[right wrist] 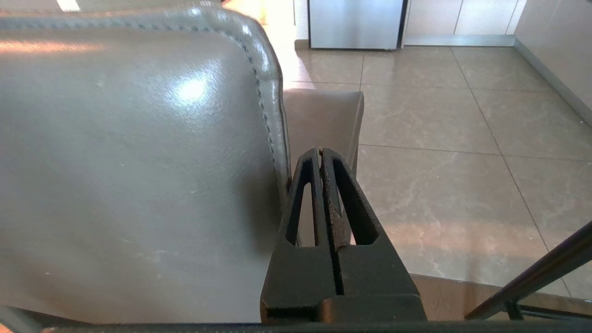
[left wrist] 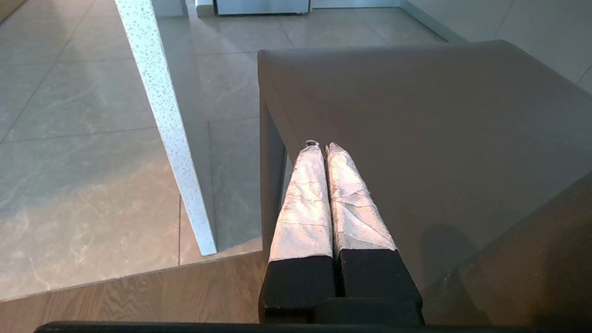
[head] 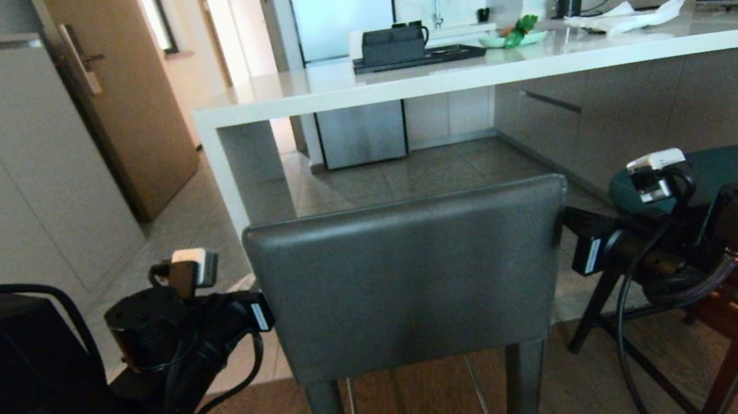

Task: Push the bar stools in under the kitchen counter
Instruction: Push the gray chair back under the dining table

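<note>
In front of the counter (head: 395, 84), grey stool (head: 413, 276) flanked by left gripper (left wrist: 322, 147) and right gripper (right wrist: 320, 151), fingers pressed together at backrest edges; teal stool (head: 732, 167) right.

Both grippers (left wrist: 322, 147) (right wrist: 320, 151) forward (fingers together)
</note>
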Available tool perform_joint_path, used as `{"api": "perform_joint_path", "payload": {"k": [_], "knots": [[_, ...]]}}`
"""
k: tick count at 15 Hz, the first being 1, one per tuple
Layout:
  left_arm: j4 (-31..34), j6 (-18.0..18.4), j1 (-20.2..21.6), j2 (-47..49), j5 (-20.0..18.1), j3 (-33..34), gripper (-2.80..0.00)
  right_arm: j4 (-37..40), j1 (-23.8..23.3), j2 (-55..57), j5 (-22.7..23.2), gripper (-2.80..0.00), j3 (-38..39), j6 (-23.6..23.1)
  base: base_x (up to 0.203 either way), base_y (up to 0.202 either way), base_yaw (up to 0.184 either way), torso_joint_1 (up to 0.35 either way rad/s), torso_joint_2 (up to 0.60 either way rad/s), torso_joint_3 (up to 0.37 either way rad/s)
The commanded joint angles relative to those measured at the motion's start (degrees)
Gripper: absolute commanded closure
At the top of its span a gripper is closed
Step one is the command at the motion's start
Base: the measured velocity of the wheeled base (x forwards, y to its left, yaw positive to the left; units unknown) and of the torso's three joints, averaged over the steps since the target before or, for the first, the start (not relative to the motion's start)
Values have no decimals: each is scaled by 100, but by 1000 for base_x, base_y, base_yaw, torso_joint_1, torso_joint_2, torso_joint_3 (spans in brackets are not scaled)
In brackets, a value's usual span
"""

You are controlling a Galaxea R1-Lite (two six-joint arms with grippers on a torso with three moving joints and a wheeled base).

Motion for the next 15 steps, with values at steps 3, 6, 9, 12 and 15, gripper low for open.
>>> {"api": "perform_joint_path", "payload": {"k": [3,6,9,12,15], "knots": [[-32,-2,8,44,6,-104,0,-68,-35,153,1,0,-235,11,0,0,0,0,0,0],[-32,-7,-81,27,18,-7,0,-55,-29,402,-14,0,-854,-54,0,0,0,0,0,0],[-32,1,-89,36,26,45,0,-25,0,694,-25,0,-1224,-251,0,0,0,0,0,0],[-32,1,-124,36,26,45,0,-58,-2,750,-29,0,-1076,-241,0,0,0,0,0,0],[-32,1,-95,27,26,45,0,-342,-36,644,-26,0,-436,-228,0,0,0,0,0,0]]}}
